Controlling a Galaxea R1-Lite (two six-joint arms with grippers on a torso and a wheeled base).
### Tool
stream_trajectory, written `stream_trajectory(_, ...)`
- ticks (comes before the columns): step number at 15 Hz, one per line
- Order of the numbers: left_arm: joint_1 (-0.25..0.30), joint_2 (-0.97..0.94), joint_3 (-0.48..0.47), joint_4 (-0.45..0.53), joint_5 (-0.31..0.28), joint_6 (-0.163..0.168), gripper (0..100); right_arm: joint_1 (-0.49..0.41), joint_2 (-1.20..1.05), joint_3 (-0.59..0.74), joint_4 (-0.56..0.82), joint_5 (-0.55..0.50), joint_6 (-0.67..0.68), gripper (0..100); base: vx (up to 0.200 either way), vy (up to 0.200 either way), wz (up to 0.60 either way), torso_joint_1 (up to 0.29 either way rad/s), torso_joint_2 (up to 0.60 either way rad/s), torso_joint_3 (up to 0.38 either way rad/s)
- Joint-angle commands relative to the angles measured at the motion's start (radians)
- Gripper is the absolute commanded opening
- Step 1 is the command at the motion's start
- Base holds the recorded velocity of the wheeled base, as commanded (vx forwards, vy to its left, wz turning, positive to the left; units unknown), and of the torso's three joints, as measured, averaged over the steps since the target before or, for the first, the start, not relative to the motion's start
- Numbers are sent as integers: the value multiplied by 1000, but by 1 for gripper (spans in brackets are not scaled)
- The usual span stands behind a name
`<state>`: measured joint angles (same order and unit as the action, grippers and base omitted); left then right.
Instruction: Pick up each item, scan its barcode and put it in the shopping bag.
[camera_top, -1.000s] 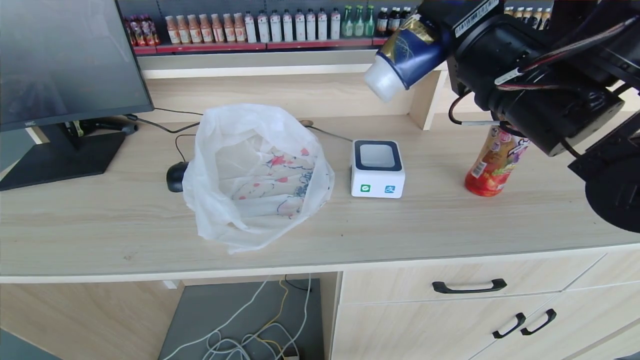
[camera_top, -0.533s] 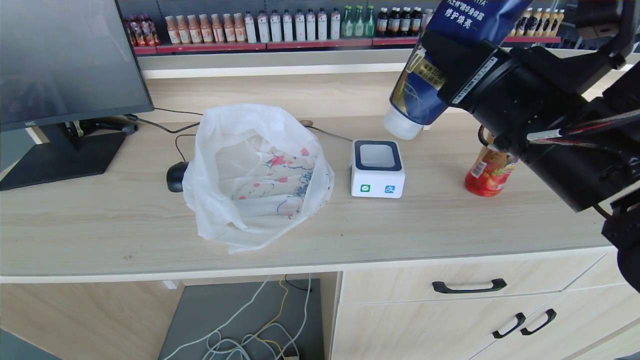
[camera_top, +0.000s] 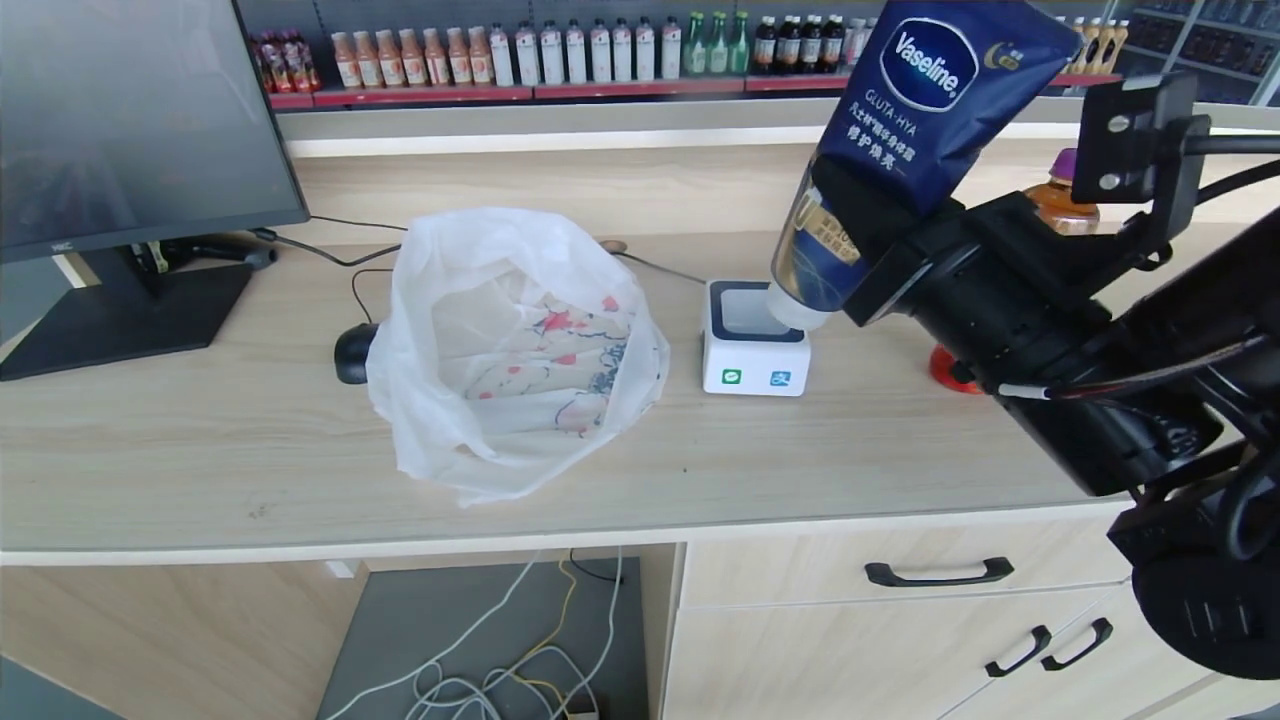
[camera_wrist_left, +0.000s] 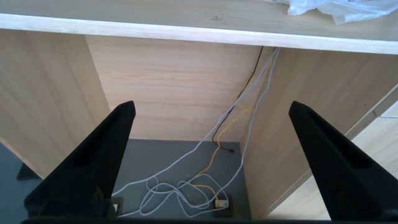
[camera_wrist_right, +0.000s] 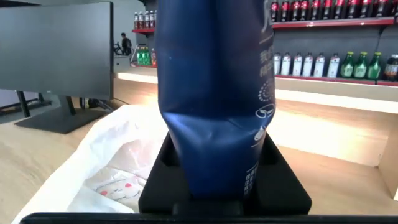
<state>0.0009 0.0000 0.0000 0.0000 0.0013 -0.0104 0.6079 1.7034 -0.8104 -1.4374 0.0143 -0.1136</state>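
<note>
Right gripper (camera_top: 862, 250): fingers closed on the blue tube (camera_top: 925, 95), held cap-down and tilted. The cap sits over the right edge of the scanner (camera_top: 752, 372) window; contact cannot be confirmed. The shopping bag (camera_top: 500, 330) stands open-mouthed just left of the scanner, with a narrow gap between them. A broad strip of worktop (camera_top: 800, 450) runs from the scanner to the front edge. Left gripper (camera_wrist_left: 211, 165): held in front of the worktop edge, fingers (camera_wrist_left: 93, 168) spread wide, holding nothing.
</note>
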Motion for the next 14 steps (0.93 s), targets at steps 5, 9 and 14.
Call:
stream_trajectory(5, 1, 0, 0, 0, -1, 0, 100, -17, 65, 4, -29, -7, 0, 0, 0, 200, 0, 2, 1, 2)
stream_trajectory(9, 1, 0, 0, 0, -1, 0, 100, -19, 67, -6, -31, -33, 3, 0, 0, 200, 0, 7, 4, 1)
stream_trajectory(14, 1, 0, 0, 0, 0, -2, 100, -19, 73, -16, -31, -33, 3, 0, 0, 200, 0, -1, 0, 1)
